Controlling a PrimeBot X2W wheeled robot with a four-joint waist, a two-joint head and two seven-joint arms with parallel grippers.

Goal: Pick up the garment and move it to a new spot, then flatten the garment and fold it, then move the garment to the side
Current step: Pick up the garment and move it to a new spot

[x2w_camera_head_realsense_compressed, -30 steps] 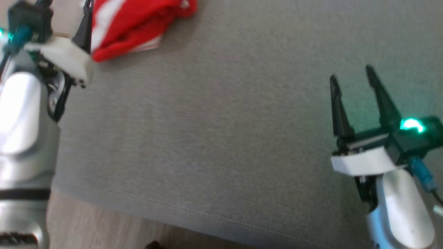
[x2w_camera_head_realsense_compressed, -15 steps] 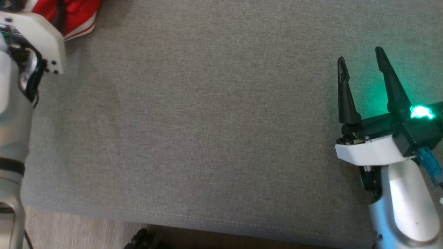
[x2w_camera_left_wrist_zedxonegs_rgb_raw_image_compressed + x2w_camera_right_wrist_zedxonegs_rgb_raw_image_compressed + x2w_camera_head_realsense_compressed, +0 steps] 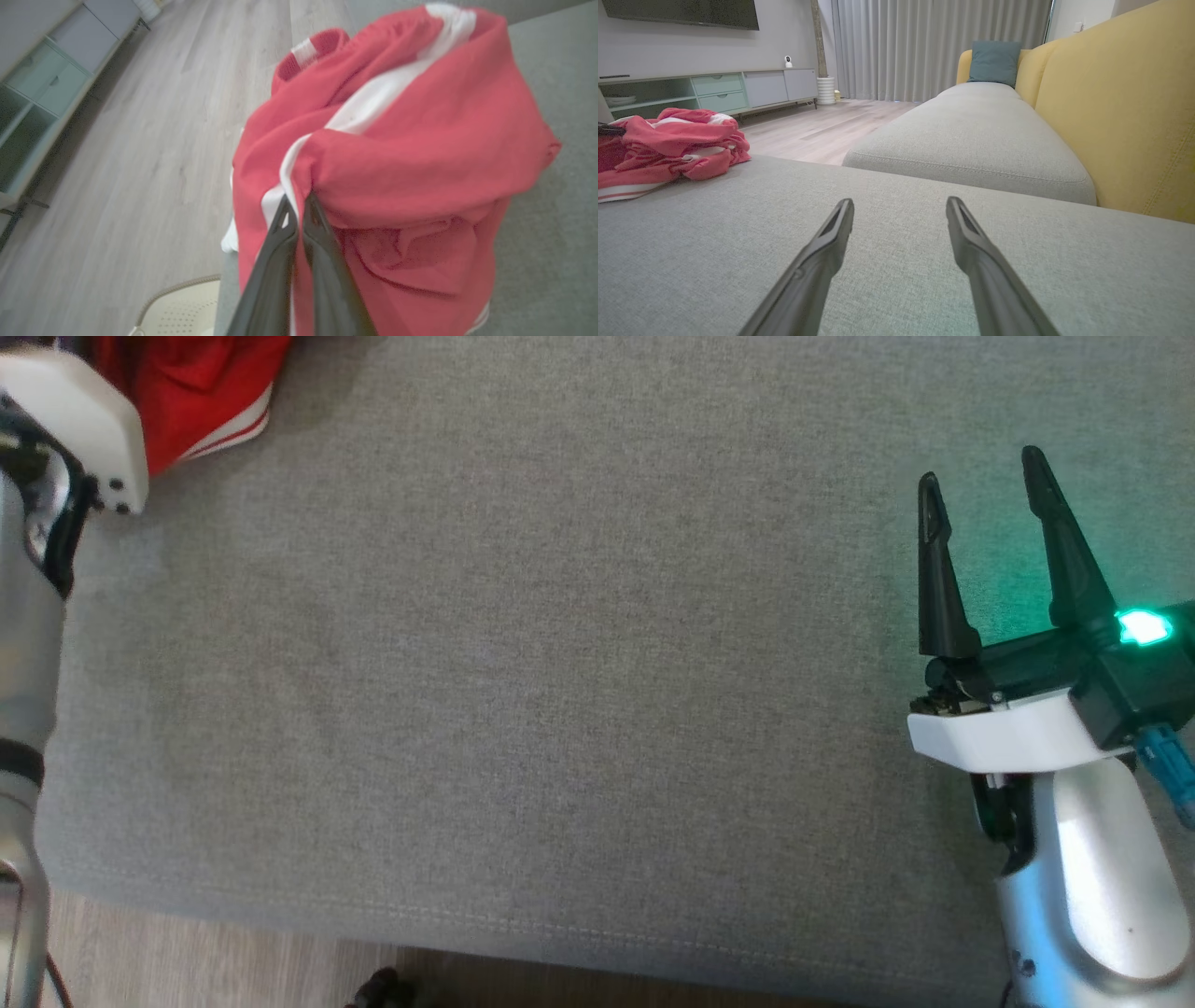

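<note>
Left claw [image 3: 299,205] clamped on red garment [image 3: 397,154], just past frame top left; right claw [image 3: 980,464] spread apart over grey sofa [image 3: 560,663], frame right.

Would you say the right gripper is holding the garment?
No, the right gripper stands open over the cushion, apart from the garment.

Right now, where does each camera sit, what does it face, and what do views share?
Head: looks down on grey sofa cushion; open right gripper at right, left forearm at left.
Left wrist: along left gripper, shut on red-and-white garment.
Right wrist: low over cushion, facing TV cabinet and curtains, between its fingers.
Shared: all show the garment.
</note>
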